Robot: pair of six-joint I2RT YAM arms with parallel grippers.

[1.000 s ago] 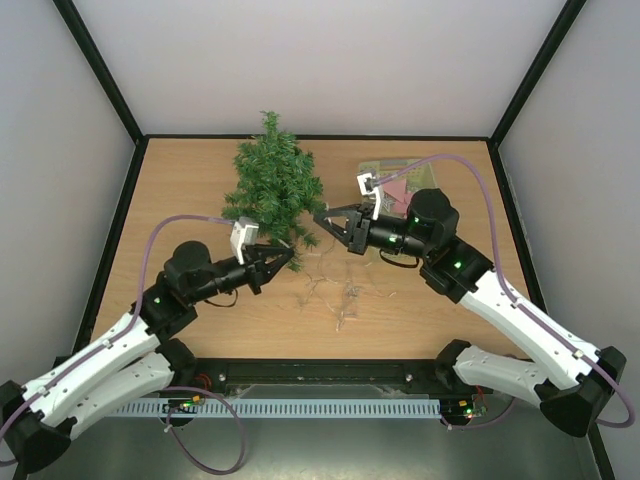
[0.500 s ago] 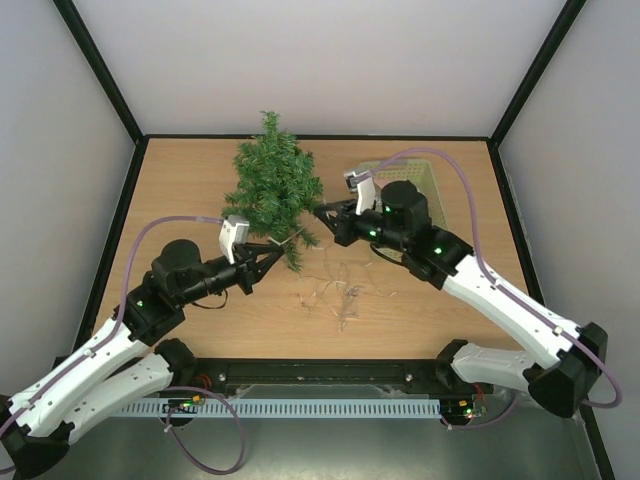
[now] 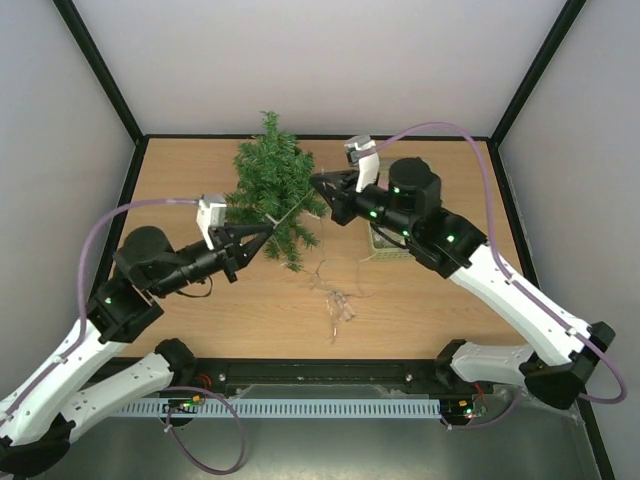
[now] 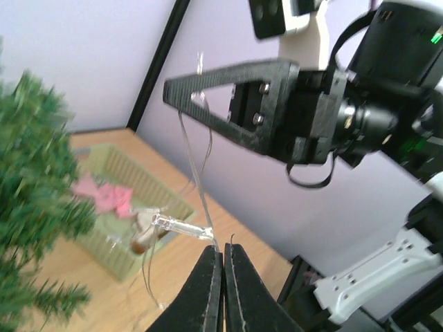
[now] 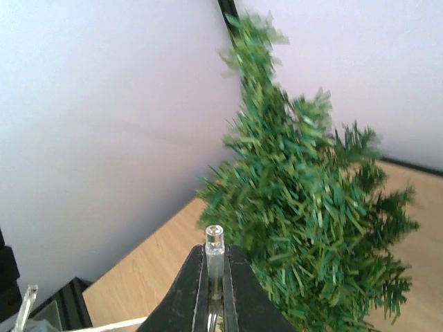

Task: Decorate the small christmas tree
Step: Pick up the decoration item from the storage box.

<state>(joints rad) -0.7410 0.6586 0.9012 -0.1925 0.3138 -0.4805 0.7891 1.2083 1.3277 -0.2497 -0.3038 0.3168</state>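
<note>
**A:** Top view first. The tree (image 3: 272, 185) stands on the tabletop (image 3: 240, 320), back middle. The left claw (image 3: 268, 228) is at the tree's near edge and the right claw (image 3: 315, 181) is just off its right side. Both are pinched shut on a thin light string (image 3: 335, 300), and the slack is heaped nearer us than the tree. Looks like the lights-draping step to me.

**B:** Left wrist view agrees. Its fingers are closed on the wire, with a bulb (image 4: 181, 225) just above them. The basket (image 4: 131, 173) sits off to the tree's right.

**A:** Right wrist view: jaws clamped on a clear bulb (image 5: 214, 242) of the string, tree right behind it.

**B:** My guess for the next move is that both claws carry the strand over the tree and lower it into the branches, keeping it taut and clear of the heap.
</note>
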